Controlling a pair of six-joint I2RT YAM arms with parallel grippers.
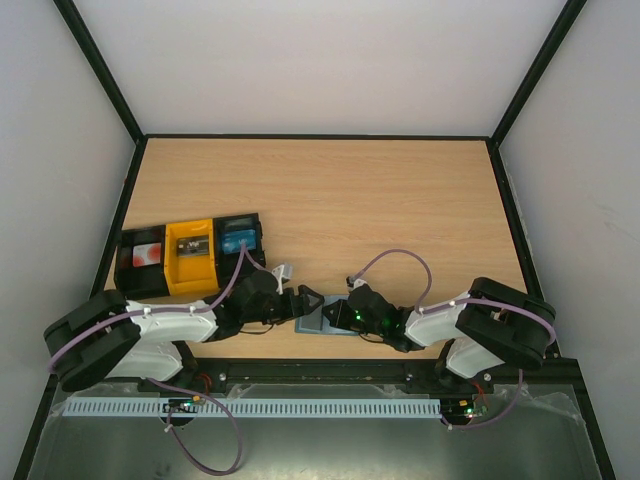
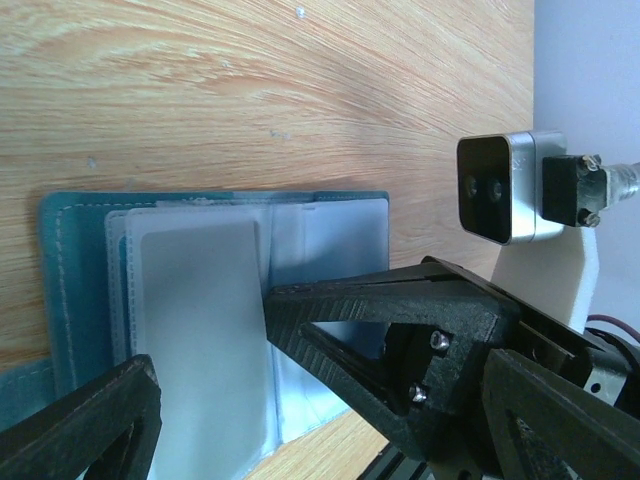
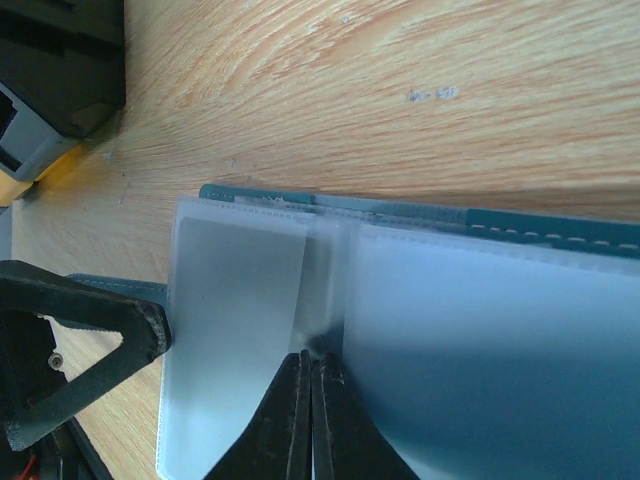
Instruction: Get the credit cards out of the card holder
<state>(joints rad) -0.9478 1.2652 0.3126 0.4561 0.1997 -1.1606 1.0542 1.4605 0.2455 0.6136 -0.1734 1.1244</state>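
Note:
The teal card holder (image 1: 322, 322) lies open and flat on the table near the front edge, between my two grippers. In the left wrist view its teal cover (image 2: 62, 290) frames clear sleeves, and a pale credit card (image 2: 200, 330) sits in one of them. My left gripper (image 2: 210, 345) is open wide, its fingers straddling that sleeve just above it. My right gripper (image 3: 311, 360) is shut, its tips resting on the fold between two frosted sleeves. A pale card (image 3: 240, 310) shows in the sleeve to the left of them. Nothing visible lies between the right jaws.
A black tray (image 1: 141, 257), a yellow tray (image 1: 190, 256) and another black tray (image 1: 241, 240) stand in a row at the left. The black front rail (image 1: 320, 372) runs just in front of the card holder. The right arm's camera (image 2: 500, 187) hangs close beside my left gripper.

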